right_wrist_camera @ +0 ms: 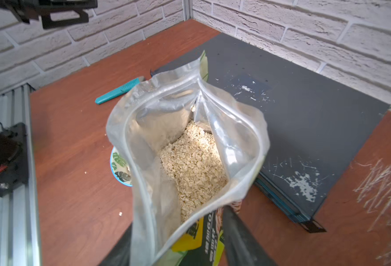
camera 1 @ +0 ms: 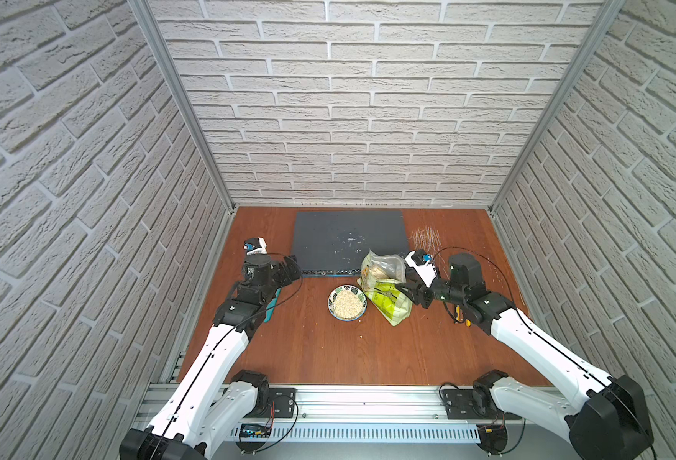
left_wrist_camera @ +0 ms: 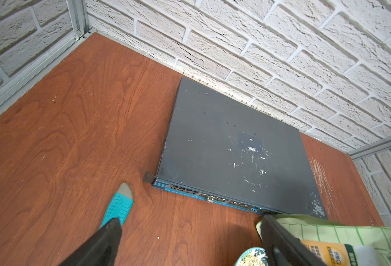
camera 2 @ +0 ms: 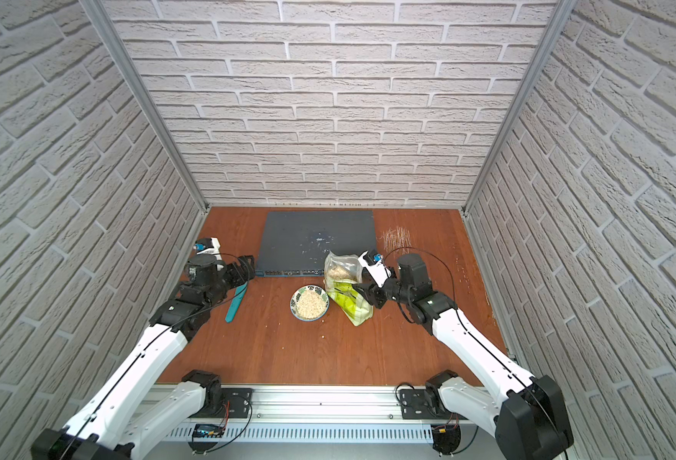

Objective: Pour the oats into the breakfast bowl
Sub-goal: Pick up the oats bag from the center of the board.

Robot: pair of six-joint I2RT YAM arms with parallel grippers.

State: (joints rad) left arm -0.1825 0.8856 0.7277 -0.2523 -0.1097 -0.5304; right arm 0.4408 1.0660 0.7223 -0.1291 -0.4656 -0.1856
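bowl (camera 1: 331, 304) heaped with oats (camera 1: 346, 304). pouch (camera 1: 388, 298) stands on the bench (camera 1: 288, 350) just beside it, mouth open. right fingers (camera 1: 405, 290) straddle its upper body; can't tell if pinching. left fingers (camera 1: 292, 270) spread, empty. pour looks done; next: let go without tipping it.

We log: oat pouch (right_wrist_camera: 139, 129) between right pincer (camera 1: 405, 292) jaws – crinkly glossy plastic | leaf-print bowl (camera 1: 333, 296) beside pincer – shiny glaze | table (camera 1: 288, 350) beneath – smooth wood-grain | network switch (camera 1: 348, 235) beyond – matt, scuffed paint
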